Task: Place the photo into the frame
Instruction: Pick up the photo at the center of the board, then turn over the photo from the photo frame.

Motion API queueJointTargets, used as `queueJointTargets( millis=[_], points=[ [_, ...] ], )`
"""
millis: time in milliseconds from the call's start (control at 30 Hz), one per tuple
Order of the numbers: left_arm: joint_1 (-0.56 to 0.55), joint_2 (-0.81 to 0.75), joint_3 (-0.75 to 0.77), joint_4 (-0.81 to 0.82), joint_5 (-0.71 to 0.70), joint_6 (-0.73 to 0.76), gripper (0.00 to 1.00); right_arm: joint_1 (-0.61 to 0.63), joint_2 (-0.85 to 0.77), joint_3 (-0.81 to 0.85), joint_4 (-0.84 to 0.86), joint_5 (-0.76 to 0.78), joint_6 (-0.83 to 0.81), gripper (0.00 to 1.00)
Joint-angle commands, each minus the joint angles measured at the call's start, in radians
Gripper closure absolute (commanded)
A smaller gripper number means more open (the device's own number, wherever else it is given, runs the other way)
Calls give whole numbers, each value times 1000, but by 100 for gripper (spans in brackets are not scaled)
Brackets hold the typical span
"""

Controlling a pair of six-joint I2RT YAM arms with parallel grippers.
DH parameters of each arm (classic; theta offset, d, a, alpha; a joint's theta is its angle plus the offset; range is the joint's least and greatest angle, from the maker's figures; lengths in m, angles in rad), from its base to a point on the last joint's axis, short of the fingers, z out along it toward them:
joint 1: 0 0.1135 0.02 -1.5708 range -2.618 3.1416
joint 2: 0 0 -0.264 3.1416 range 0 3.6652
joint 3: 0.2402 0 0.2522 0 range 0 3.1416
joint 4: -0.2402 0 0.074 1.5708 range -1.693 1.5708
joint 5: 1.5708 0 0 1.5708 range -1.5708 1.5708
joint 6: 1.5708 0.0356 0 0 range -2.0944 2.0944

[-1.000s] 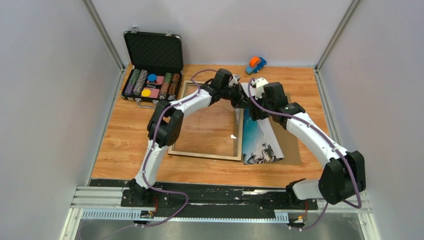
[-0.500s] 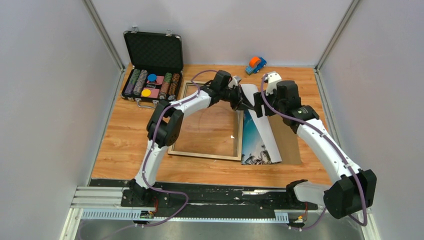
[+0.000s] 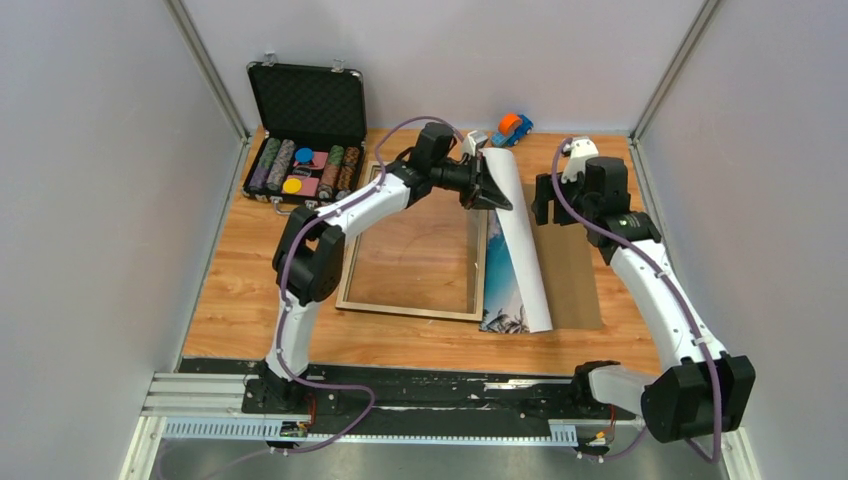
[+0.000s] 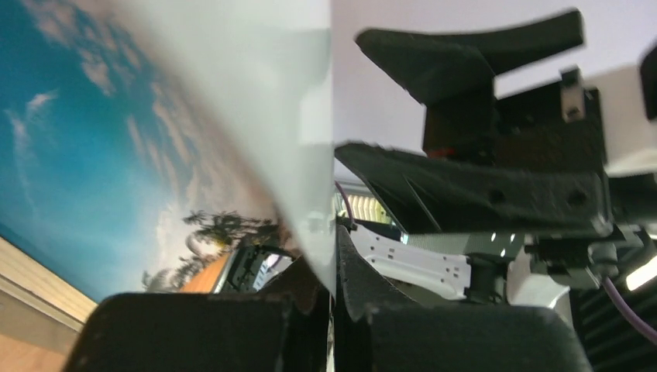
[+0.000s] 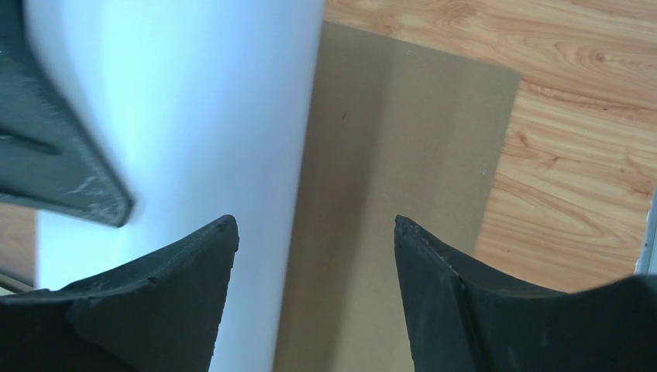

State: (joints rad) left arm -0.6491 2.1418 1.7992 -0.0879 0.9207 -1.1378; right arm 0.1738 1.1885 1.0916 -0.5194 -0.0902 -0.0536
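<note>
The left gripper [image 3: 492, 190] is pinching the photo [image 3: 515, 240] with its jaws closed flat on the sheet, close to the far end of the print's left edge, and is holding that end up above the table [image 3: 250, 300]. The print is bowing over into a loose curl, so the overhead view is showing mostly its white back, with a strip of blue sky and palms facing the frame [image 3: 410, 303]. The near end of the photo is resting low, just beside the frame's right rail and on the edge of the brown backing board [image 3: 580, 280]. The frame is lying flat to the left of the print, its glass pane facing up. The right gripper [image 3: 542, 200] is hanging just to the right of the curled sheet with its jaws standing wide and nothing between them; its wrist view is showing the white back of the photo [image 5: 194, 116] beside its left finger and the backing board [image 5: 403, 155] below the gap. The print is looking light, thin and floppy, and its glossy face is probably slippery and easy to crease, so it is likely best taken by the margins at two well-separated points, keeping it taut. From the left wrist camera the sheet [image 4: 116, 139] is running straight into the closed left fingertips [image 4: 314, 298], so that grip is looking firm.
</note>
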Motion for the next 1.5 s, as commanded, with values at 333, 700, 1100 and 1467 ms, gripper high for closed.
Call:
queueJointTargets(
  millis=[333, 700, 1100, 1467],
  points=[
    [45, -213, -10, -9, 180, 65, 100, -100, -10, 33, 27, -53, 48, 27],
    [70, -327, -4, 73, 269, 10, 100, -104, 8, 42, 34, -44, 43, 28],
    [189, -449, -56, -24, 288, 107, 100, -105, 18, 30, 38, -57, 44, 28],
    [448, -423, -112, -600, 140, 648, 100, -105, 20, 25, 41, -61, 47, 28]
  ],
)
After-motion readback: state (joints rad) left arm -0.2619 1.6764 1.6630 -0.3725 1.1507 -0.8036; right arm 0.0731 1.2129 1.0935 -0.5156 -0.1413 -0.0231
